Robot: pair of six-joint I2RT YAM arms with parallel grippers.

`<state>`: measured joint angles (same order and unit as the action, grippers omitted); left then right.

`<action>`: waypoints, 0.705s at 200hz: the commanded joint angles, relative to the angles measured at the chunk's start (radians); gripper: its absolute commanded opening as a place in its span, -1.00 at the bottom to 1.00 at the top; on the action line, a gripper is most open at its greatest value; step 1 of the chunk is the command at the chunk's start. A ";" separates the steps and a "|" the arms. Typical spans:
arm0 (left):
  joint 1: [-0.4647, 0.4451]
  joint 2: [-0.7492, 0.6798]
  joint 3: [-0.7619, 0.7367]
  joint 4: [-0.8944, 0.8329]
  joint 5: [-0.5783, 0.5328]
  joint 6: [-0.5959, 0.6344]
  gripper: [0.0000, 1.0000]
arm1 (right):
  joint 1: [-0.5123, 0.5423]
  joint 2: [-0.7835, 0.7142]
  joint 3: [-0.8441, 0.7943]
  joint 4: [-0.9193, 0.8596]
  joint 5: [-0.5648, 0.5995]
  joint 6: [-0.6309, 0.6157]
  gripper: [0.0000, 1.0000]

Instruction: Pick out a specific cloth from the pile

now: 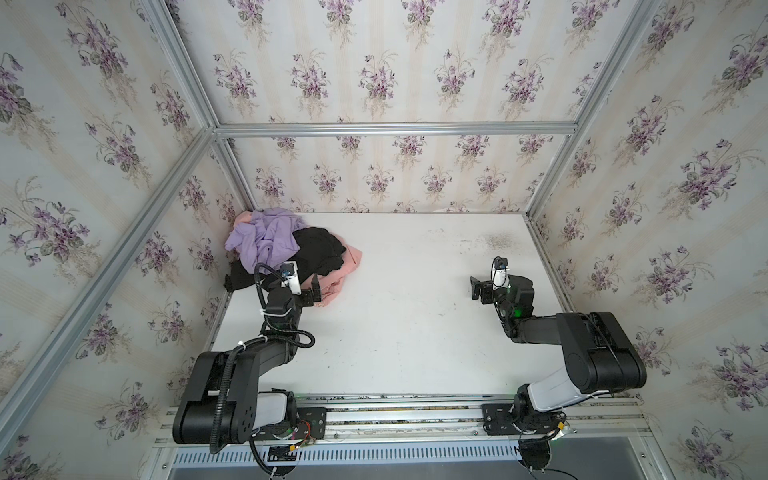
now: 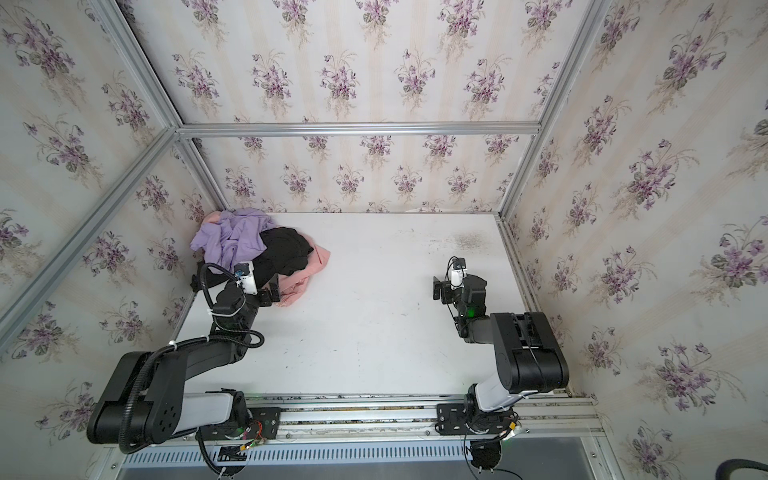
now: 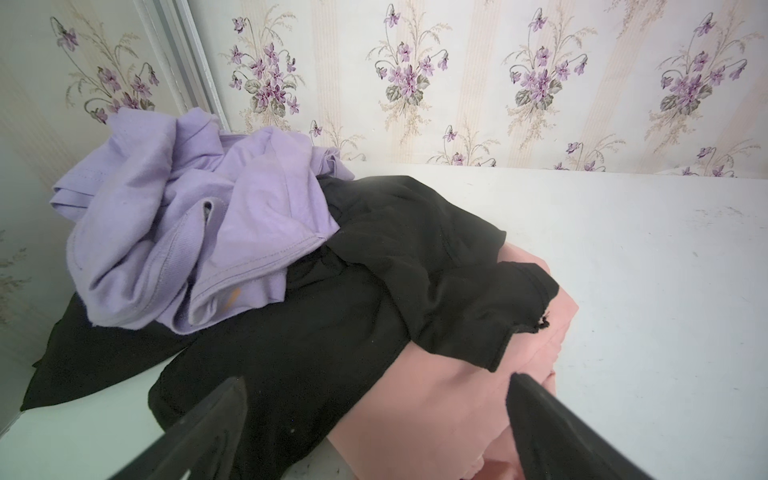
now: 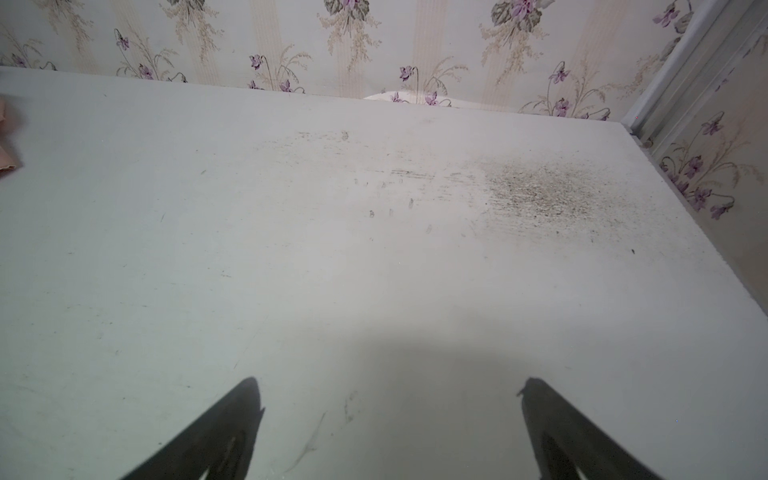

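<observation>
Black cloth (image 1: 320,249) sits mid-pile (image 1: 291,253) in the counter's (image 1: 415,324) far left corner, under a lilac cloth (image 1: 266,237) and over a pink cloth (image 1: 349,266). Left fingers (image 3: 216,415) spread apart at its near edge; right fingers (image 4: 224,428) spread apart, well away.

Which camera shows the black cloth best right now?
Left wrist view: the black cloth fills mid-frame, folds and hem clear. Both top views show it small, partly behind the left arm. Right wrist view misses it.

A lab test booth, dressed like a home. Metal bars (image 1: 395,129) frame flowered wallpaper (image 1: 374,75) around a white table (image 1: 415,324) with two robot arms (image 1: 598,353).
</observation>
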<state>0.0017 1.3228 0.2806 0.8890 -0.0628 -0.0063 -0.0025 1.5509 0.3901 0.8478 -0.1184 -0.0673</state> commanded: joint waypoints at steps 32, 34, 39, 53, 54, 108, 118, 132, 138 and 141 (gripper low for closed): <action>0.034 -0.007 -0.023 0.080 0.086 -0.014 1.00 | -0.001 -0.005 0.001 0.040 0.069 0.028 1.00; 0.034 -0.007 -0.023 0.080 0.086 -0.015 0.99 | 0.000 -0.005 0.003 0.038 0.070 0.028 1.00; 0.035 -0.007 -0.021 0.079 0.086 -0.014 0.99 | 0.002 -0.005 0.006 0.033 0.074 0.027 1.00; 0.033 -0.001 -0.013 0.070 0.095 -0.008 0.99 | 0.002 -0.005 0.007 0.030 0.075 0.026 1.00; 0.032 0.000 -0.012 0.069 0.095 -0.008 0.99 | 0.002 -0.005 0.007 0.031 0.075 0.026 1.00; 0.019 -0.006 -0.005 0.056 0.062 0.000 0.99 | 0.005 -0.011 -0.009 0.046 0.115 0.041 1.00; 0.017 -0.023 0.009 0.026 0.024 -0.015 0.99 | 0.006 -0.016 -0.015 0.077 0.131 0.051 1.00; 0.010 -0.072 0.079 -0.155 -0.017 -0.023 1.00 | 0.006 -0.057 -0.012 0.032 0.124 0.042 1.00; 0.008 -0.085 0.122 -0.251 -0.045 -0.036 1.00 | 0.009 -0.087 -0.005 -0.012 0.137 0.040 1.00; 0.008 -0.086 0.142 -0.290 -0.057 -0.039 0.99 | 0.012 -0.102 0.000 -0.035 0.151 0.041 0.99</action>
<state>0.0158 1.2781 0.3145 0.8246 -0.0235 -0.0189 0.0025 1.5204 0.3759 0.8585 -0.0170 -0.0406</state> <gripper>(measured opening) 0.997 0.998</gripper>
